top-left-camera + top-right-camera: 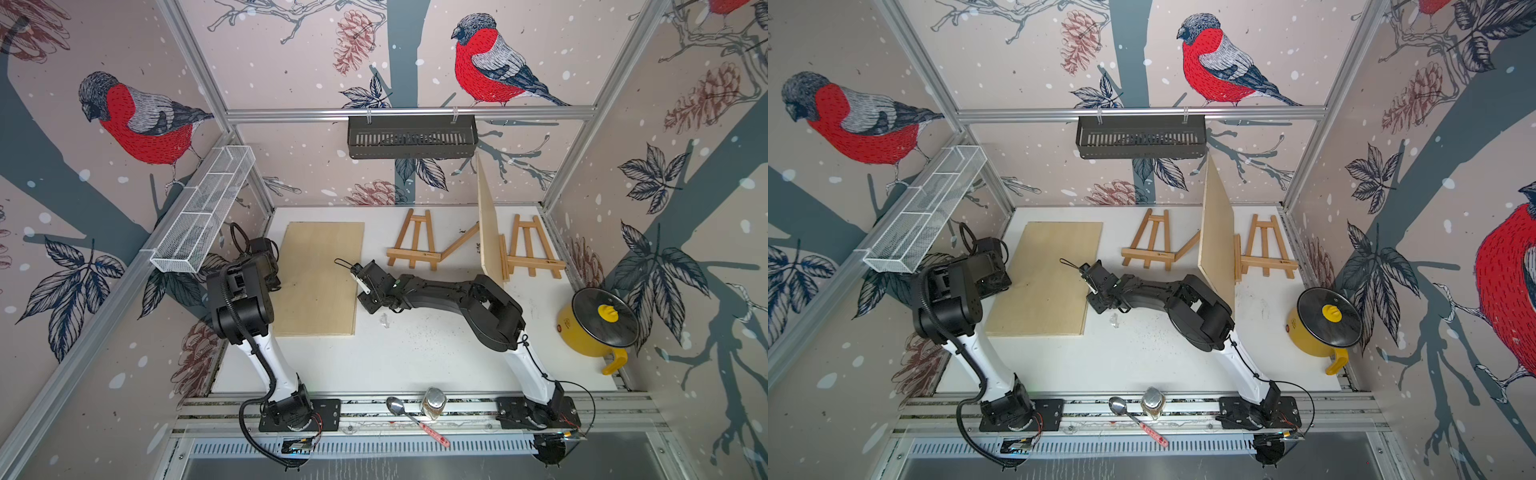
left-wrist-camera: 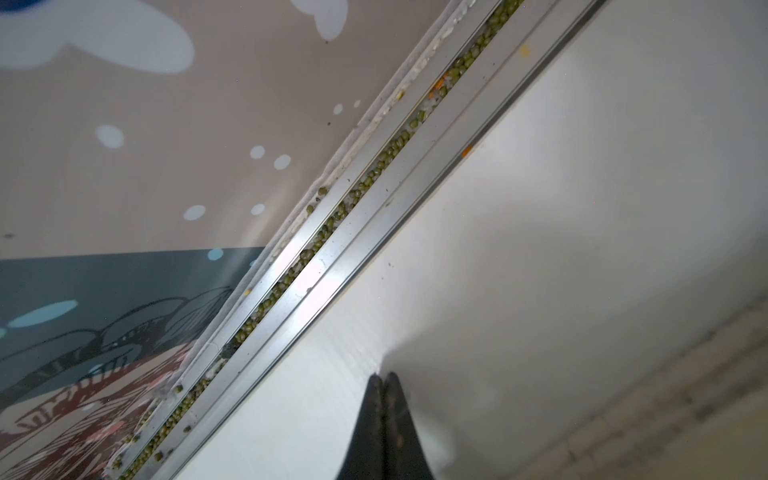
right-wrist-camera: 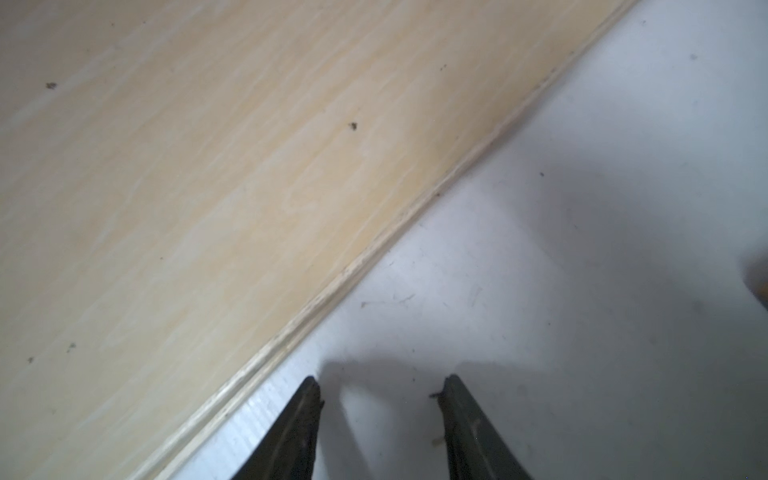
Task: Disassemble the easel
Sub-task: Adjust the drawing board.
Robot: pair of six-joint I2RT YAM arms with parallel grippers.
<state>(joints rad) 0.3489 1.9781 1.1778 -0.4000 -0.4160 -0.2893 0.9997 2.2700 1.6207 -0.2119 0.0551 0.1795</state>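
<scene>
While the white bench (image 1: 415, 357) carries everything, its largest load is a flat board (image 1: 320, 282) lying on the left half, one corner near the back edge. A standing board (image 1: 488, 232) rises on its edge toward the back right corner, tilted slightly. The right arm (image 1: 457, 291) reaches across the middle of the bench toward the flat board's right edge, and the left arm (image 1: 241, 299) is folded over the left edge. A yellow pot (image 1: 598, 324) with a black lid sits at the right edge. The first easel (image 1: 415, 245) lies flat near the middle of the back edge, its loose leg angled out toward the standing board; whether the two touch I cannot tell. The second easel (image 1: 534, 249) lies flat near the back right corner, just beside the standing board on its other side. In the wrist view, the right gripper (image 3: 380, 386) hangs over bare bench just beside the flat board's edge, jaws released and apart, with nothing between them. The left gripper (image 2: 382, 376) has its jaws clenched together on nothing, near the metal rail (image 2: 332, 257) along the left edge. A jar (image 1: 433, 403) and a spoon (image 1: 411, 415) rest on the front rail between the arm bases. Green beans (image 2: 374, 174) fill the rail's groove.
</scene>
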